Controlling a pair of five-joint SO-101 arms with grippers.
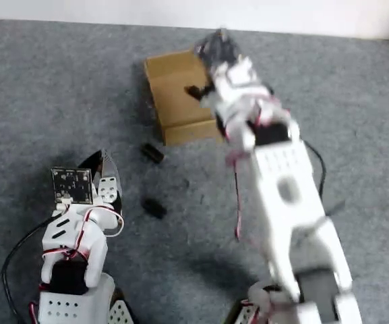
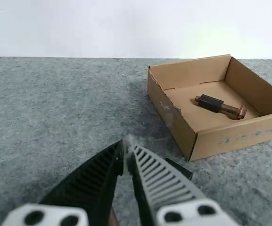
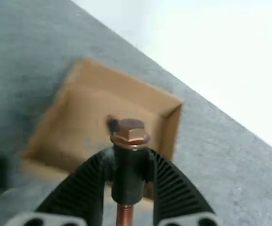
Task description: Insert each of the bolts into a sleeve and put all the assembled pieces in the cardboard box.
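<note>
My right gripper is shut on an assembled piece, a black sleeve with a copper bolt through it, held upright above the cardboard box. From above, that gripper hangs over the far side of the box. One assembled piece lies on the box floor. Two loose black sleeves lie on the mat in front of the box. My left gripper is shut, low over the mat at the near left, pointing toward the box.
The grey felt mat covers the table, with open room to the left of the box. The right arm's white body stretches from the near edge up to the box. A pale wall runs behind the mat.
</note>
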